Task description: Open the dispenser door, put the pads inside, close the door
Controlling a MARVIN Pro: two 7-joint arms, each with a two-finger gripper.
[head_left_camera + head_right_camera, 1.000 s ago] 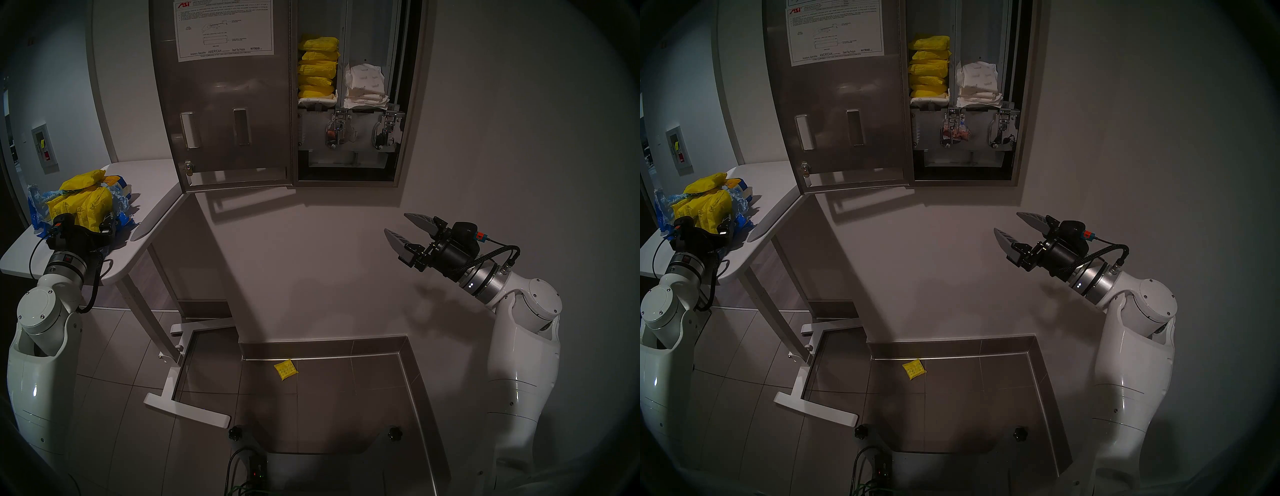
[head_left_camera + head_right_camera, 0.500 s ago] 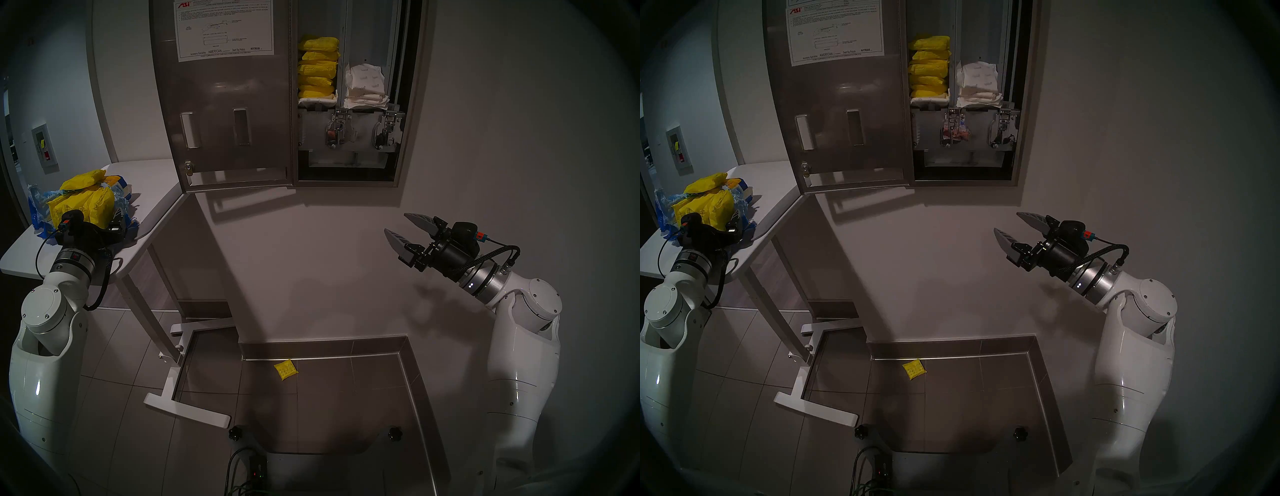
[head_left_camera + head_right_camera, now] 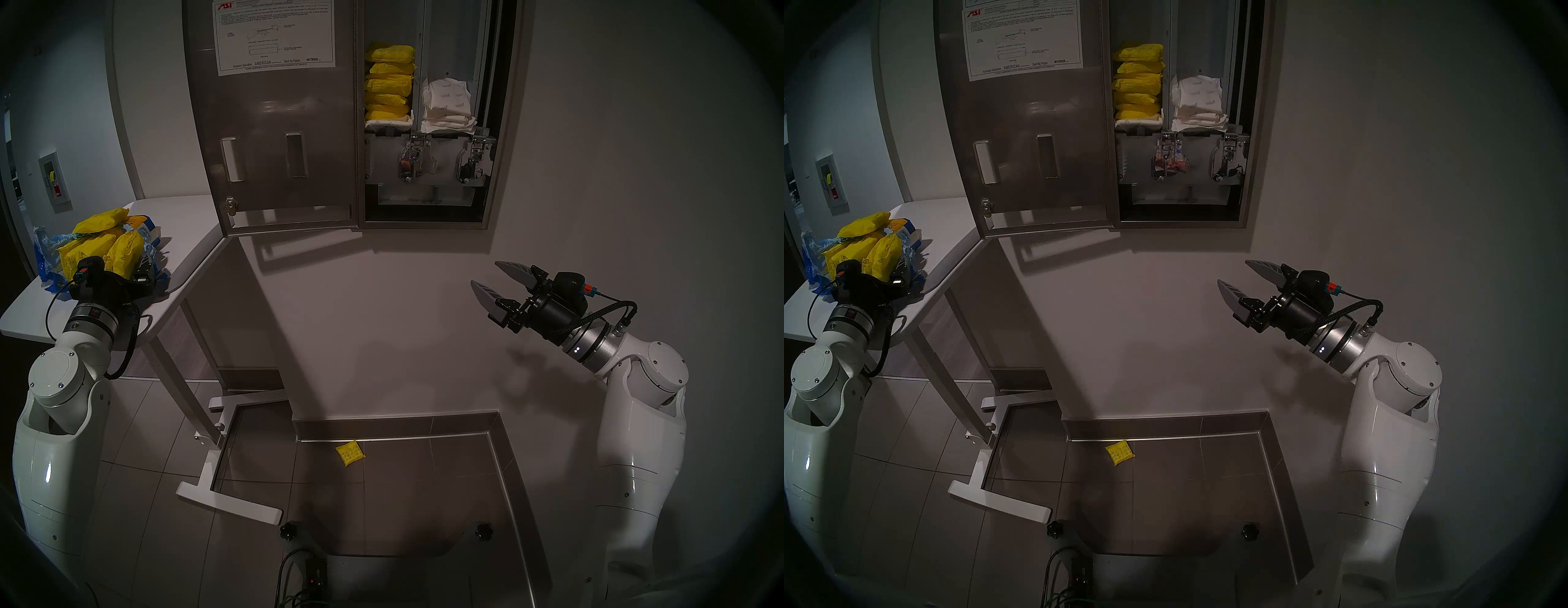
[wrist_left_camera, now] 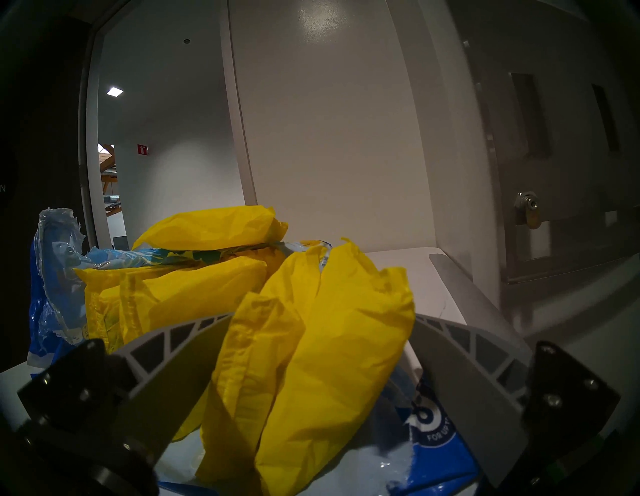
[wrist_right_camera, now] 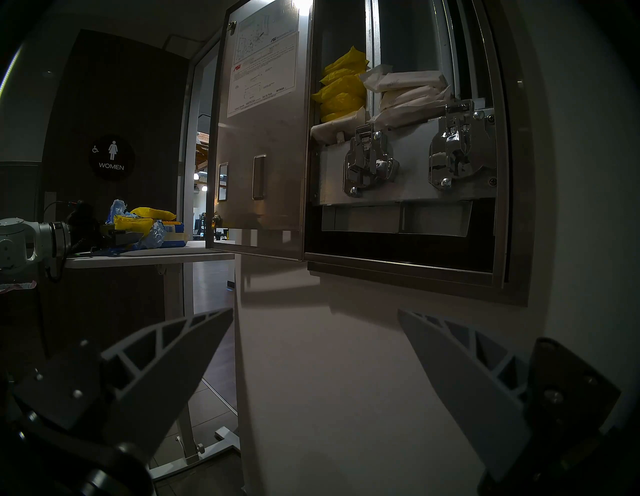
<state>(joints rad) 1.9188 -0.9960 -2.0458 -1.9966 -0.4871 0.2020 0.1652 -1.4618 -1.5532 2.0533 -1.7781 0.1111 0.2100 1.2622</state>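
The dispenser door (image 3: 275,127) hangs swung open to the left, its instruction sheet facing me. Inside the cabinet, yellow pads (image 3: 389,83) are stacked in the left column. More yellow pads (image 3: 102,246) lie heaped on a torn blue bag (image 3: 44,254) on the white table (image 3: 186,237). My left gripper (image 4: 322,317) is pushed into this heap. Its jaws stand wide, with two upright yellow pads (image 4: 318,346) between the fingers (image 4: 180,346). My right gripper (image 3: 488,274) hovers open and empty in front of the wall, below and to the right of the cabinet.
White-wrapped pads (image 3: 447,106) fill the cabinet's right column above two chrome mechanisms (image 3: 411,161). One yellow pad (image 3: 350,453) lies on the floor tiles by the baseboard. The open door's lower corner overhangs the table's right end. The table's white foot (image 3: 229,505) reaches across the floor.
My left gripper has slid forward and right into the heap. Two pads now stand between its fingers, split off from the rest. The right arm has not moved.
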